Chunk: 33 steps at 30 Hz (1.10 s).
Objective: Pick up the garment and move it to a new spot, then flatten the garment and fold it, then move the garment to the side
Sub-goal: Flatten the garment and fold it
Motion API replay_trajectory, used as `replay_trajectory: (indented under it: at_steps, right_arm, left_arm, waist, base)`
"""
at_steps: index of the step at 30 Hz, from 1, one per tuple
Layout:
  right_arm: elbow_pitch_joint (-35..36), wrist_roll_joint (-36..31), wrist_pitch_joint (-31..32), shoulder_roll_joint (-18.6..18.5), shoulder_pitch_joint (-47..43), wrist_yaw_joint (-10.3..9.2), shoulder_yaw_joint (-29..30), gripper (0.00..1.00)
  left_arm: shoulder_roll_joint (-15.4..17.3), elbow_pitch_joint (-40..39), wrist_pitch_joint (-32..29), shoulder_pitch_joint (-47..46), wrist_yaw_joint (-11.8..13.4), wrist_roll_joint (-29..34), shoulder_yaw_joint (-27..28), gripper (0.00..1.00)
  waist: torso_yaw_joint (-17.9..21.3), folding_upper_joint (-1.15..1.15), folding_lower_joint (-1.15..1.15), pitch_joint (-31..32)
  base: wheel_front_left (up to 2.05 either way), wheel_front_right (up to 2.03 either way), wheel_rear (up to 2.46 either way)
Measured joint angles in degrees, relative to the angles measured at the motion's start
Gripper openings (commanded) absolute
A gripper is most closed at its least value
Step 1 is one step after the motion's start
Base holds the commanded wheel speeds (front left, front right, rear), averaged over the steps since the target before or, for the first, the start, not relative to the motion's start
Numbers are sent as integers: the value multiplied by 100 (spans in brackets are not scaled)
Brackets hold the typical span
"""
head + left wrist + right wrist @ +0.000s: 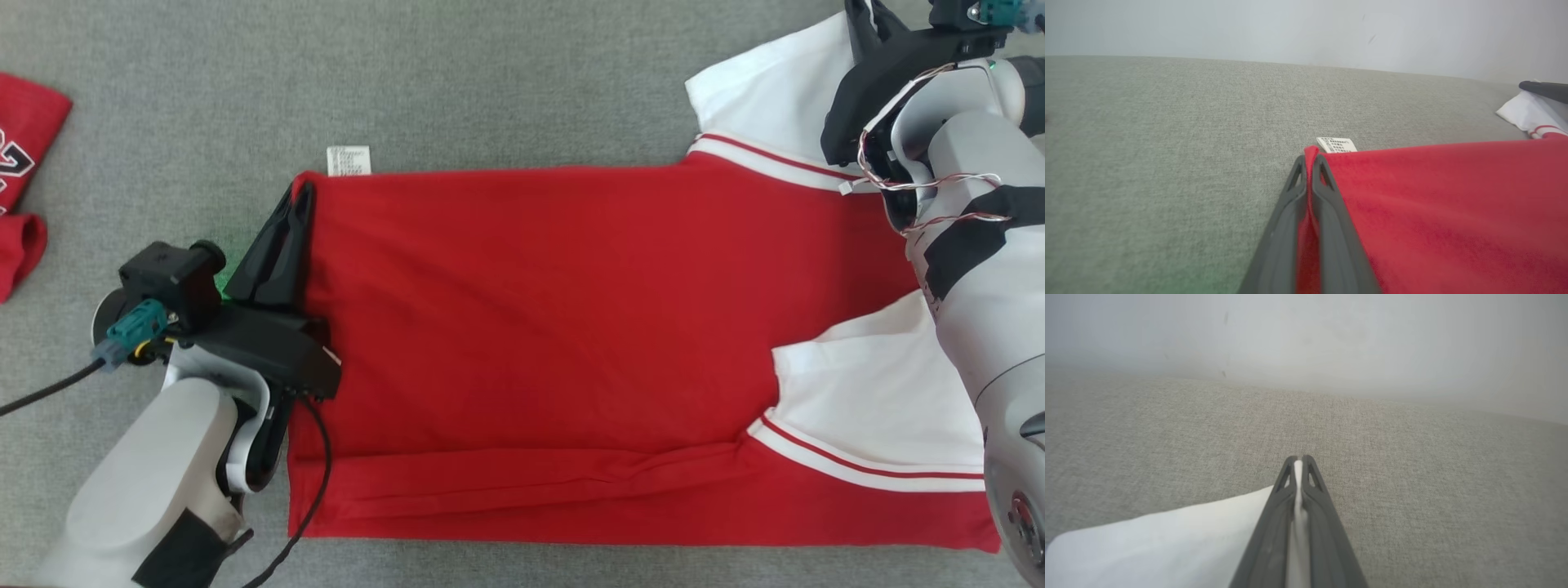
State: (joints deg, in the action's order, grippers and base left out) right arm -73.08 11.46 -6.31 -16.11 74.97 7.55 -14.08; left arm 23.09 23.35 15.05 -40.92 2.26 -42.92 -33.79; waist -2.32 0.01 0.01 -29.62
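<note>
Head view: garment lies flat, left claw clamping its hem, right claw its sleeve; folding to come

Prob. a lab: grey cloth-covered worktop w/ bare pale wall.

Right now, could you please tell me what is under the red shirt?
The grey cloth surface runs out from under the shirt on every visible side, and a white label pokes out at its far left corner. Anything beneath its middle is covered.
</note>
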Motion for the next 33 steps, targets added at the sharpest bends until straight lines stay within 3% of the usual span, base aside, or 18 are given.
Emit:
replay_trajectory:
  at_steps: [6, 12, 25, 33]
  right_arm:
    - [137, 177, -590, 176, -394, 0, -79, 0]
    - [822, 491, -842, 204, -1051, 0, -316, 0]
    - [4008, 1418, -869, -366, -3789, 0, -151, 0]
    - [5037, 1599, -880, -324, -5098, 0, 364, 0]
  left_arm:
    - [8, 79, 0, 304, -21, 19, 152, 0]
    - [11, 125, 0, 600, 2, 68, 254, 0]
    - [-2, -44, 0, 1010, 94, 403, 421, 0]
    - [-104, -491, 0, 1535, 178, 794, 666, 0]
  waist:
    - [132, 0, 0, 287]
    - [309, -1, -1, 624]
    - [612, -1, -2, 1185]
    - [645, -1, -2, 1372]
  base:
    - [0, 0, 0]
    - [0, 0, 0]
    - [0, 0, 0]
    - [0, 0, 0]
